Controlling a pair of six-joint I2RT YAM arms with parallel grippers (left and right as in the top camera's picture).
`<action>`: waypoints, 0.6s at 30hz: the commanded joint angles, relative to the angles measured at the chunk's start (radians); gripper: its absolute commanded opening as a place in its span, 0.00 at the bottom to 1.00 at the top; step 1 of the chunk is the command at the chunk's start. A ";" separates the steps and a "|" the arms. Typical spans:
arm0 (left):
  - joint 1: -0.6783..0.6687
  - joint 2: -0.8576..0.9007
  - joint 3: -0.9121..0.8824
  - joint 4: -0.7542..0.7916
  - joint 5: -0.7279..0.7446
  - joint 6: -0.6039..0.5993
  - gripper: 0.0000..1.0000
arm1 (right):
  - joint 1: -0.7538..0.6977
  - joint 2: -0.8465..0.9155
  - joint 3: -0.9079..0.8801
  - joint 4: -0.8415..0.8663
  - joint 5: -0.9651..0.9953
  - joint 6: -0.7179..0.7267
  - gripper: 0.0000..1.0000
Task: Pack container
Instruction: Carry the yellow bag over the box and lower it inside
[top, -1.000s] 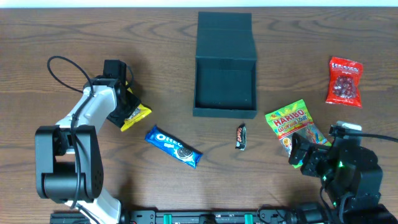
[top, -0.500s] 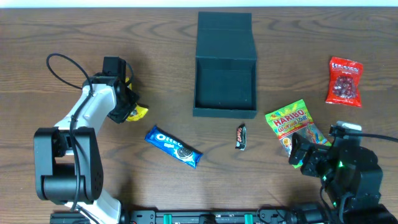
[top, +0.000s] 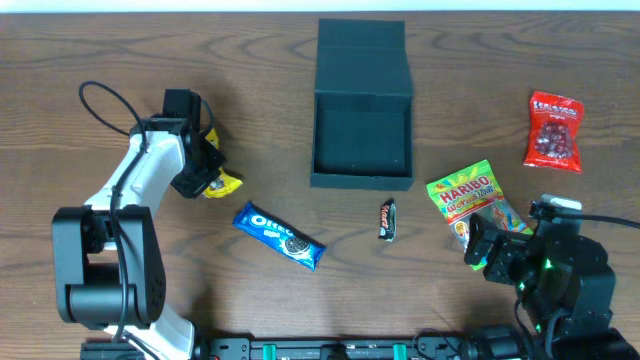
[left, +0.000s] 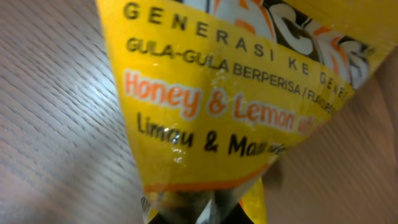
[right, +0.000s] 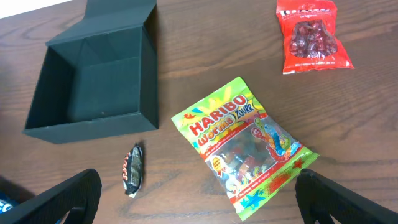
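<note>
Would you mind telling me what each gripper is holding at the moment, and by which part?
The left gripper pinches the yellow sweets packet by its middle; the right gripper holds nothing, open.

A wooden table (top: 250, 90) carries an open dark box (top: 361, 181), lid (top: 362, 58) laid back toward 12 o'clock. From the box: candy bar (top: 387, 219) at 6, blue biscuit packet (top: 279, 235) at 7, gummy bag (top: 470, 200) at 4, red bag (top: 554, 131) at 3, yellow packet (top: 224, 183) at 9.

White-black left arm (top: 135, 190), looped black cable (top: 84, 98)
</note>
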 joint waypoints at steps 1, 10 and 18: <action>-0.009 -0.063 0.067 -0.029 0.076 0.128 0.06 | 0.004 -0.004 0.003 0.003 0.000 0.002 0.99; -0.124 -0.095 0.247 -0.208 0.151 0.281 0.06 | 0.004 -0.004 0.003 0.003 0.000 0.002 0.99; -0.346 -0.095 0.442 -0.275 0.149 0.306 0.06 | 0.004 -0.004 0.003 0.003 0.000 0.002 0.99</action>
